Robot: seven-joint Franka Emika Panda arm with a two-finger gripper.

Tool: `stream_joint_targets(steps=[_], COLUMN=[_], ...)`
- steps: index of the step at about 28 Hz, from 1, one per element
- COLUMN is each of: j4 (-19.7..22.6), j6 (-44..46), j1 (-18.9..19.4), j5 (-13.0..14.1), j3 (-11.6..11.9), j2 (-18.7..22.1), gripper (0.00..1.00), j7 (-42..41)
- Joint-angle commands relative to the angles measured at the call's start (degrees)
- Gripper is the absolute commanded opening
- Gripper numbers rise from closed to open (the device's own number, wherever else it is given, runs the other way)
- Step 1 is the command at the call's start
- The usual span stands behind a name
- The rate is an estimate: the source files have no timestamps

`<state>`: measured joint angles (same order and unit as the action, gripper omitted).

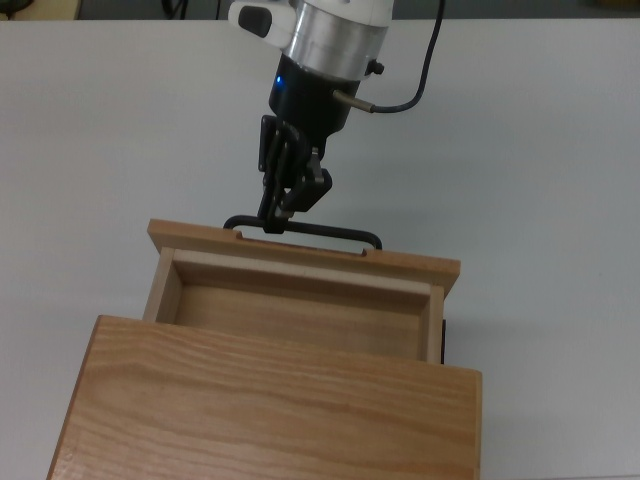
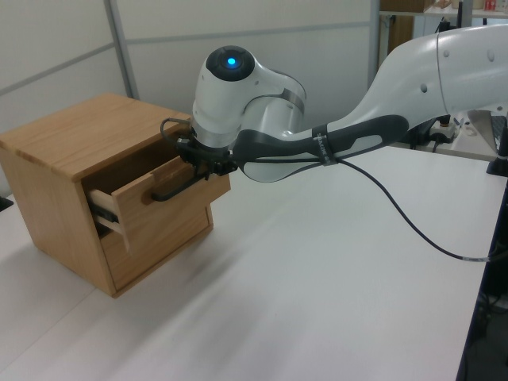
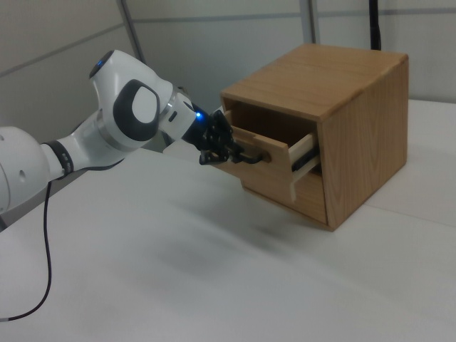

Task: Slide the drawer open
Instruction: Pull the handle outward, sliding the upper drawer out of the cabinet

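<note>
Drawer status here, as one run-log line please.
drawer: partly out of casing, inside looks empty | gripper: shut on handle | stage: pull underway

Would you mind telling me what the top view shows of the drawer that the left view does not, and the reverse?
Only the top view looks down into the drawer, showing its bare wooden floor and low walls. Only the left view shows the lower drawer front beneath it and the dark slide rail. Both show the gripper shut on the black wire handle, and the wooden box casing.
</note>
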<state>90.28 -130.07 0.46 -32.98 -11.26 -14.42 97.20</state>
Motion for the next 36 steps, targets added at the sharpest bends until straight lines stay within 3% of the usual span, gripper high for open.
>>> stream_joint_targets(steps=[1, 5, 6, 9, 12, 23, 36], j4=[4.55, 4.55, 4.55, 4.55, 4.55, 4.55, 4.55], j6=[5.52, 8.86, 10.00, 11.85, 14.74, 22.05, 26.01], j1=[-0.29, -0.29, -0.29, -0.29, -0.29, 0.24, 0.15], j5=[1.34, 4.93, 7.38, 10.56, 12.67, 17.07, 17.78], j3=[-0.51, -0.78, -0.78, -0.78, -0.78, -1.22, -1.13], j2=[2.29, 2.56, 2.82, 3.70, 4.40, 5.72, 6.78], gripper=[0.00, 0.00, 0.00, 0.00, 0.00, 0.00, 0.00], j7=[-1.57, -4.64, -6.56, -9.03, -10.53, -12.20, -12.64])
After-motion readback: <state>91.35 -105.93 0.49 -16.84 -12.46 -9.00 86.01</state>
